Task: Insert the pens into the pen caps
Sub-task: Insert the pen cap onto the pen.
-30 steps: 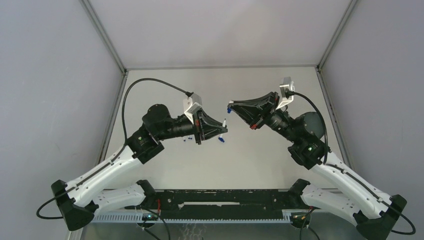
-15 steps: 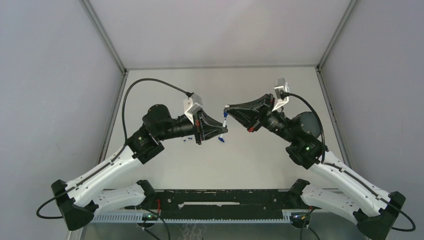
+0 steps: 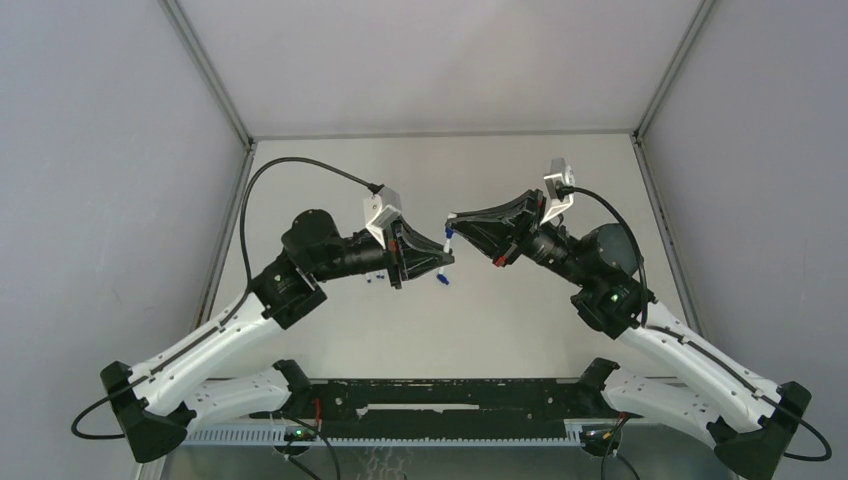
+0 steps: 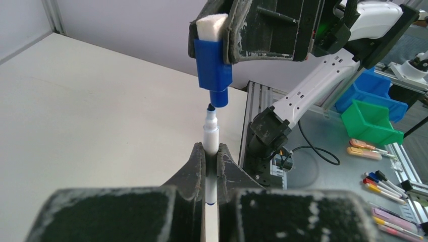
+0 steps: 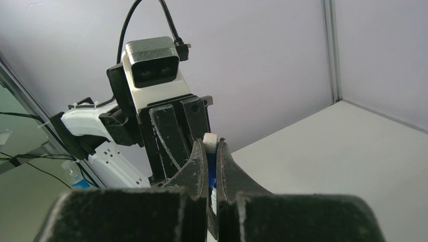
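The pen stands upright in the air over the middle of the table, with its blue tip pointing to 12 o'clock in the left wrist view. The cap hangs just above this tip, with its open mouth facing down. The two are very near but not yet touching. The mouth seems to sit a little toward 3 o'clock of the tip, so they are not fully in one line.

The left gripper is closed tightly on the white body of the pen, below the tip. The right gripper is closed on the cap and comes in from 3 o'clock in the top view, while the left one comes from 9 o'clock.

I judge that the step in hand is the joining itself. To do it well, the cap should first move a little toward 9 o'clock until its mouth is exactly over the tip. Then the push should go straight along the pen, slowly, with both grips firm so that nothing slips or tilts.

On the table at 6 o'clock of the left gripper lie small blue and white pieces, too small to name.
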